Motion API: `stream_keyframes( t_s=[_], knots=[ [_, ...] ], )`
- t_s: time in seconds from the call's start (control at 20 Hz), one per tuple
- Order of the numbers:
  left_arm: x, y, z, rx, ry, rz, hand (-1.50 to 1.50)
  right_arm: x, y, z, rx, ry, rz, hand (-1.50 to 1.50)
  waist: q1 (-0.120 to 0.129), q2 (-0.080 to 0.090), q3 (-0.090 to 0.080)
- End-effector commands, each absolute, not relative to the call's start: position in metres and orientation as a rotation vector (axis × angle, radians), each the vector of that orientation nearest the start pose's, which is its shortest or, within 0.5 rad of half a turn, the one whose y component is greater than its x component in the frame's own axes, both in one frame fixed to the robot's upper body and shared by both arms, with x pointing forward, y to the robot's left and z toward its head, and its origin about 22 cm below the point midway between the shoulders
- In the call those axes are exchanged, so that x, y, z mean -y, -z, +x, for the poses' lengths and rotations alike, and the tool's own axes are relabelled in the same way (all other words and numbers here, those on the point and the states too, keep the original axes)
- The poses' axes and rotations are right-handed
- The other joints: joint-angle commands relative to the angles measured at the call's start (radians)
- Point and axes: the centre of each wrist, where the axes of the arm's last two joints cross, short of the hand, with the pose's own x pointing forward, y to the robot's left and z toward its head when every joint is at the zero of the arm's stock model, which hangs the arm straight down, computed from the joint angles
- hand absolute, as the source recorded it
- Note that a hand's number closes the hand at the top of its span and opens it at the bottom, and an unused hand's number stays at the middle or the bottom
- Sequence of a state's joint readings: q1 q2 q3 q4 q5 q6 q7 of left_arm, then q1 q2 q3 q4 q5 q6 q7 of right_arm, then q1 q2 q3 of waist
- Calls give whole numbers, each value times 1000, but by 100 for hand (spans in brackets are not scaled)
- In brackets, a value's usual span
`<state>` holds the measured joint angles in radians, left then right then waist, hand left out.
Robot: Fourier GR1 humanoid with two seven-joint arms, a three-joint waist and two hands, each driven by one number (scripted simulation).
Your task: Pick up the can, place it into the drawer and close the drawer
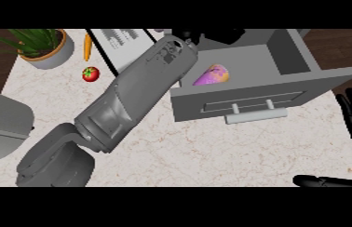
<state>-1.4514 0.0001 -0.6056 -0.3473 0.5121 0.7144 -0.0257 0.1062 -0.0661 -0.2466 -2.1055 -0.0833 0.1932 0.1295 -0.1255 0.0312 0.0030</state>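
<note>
The left robot hand (184,35), at the end of a grey forearm (138,91) stretched across the bench (206,151), reaches the open drawer's (295,54) far left corner; its finger state cannot be told. Far left: potted plant (41,44), carrot (87,47), tomato (90,74). A pink-and-yellow can (213,75) lies tilted inside the drawer. The right robot hand (323,181) shows at the near right edge, finger state unclear.
</note>
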Motion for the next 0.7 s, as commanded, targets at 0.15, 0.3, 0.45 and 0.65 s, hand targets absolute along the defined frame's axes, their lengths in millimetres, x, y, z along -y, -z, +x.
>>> stream_keyframes(
  t_s=[0.15,0.3,0.45,0.65],
  knots=[
    [5,-170,432,1769,208,361,-150,293,-118,182,1879,-53,-142,-150,-7,0,0],
    [1,-158,431,1780,192,355,-150,294,-114,184,1906,-79,-165,-150,-2,2,0],
    [2,-159,429,1766,134,309,-150,289,-128,175,1960,-157,-273,-150,2,-2,-2],
    [7,-166,428,1770,125,292,-150,288,-141,180,2006,-308,-373,-150,-4,3,-1]
  ],
)
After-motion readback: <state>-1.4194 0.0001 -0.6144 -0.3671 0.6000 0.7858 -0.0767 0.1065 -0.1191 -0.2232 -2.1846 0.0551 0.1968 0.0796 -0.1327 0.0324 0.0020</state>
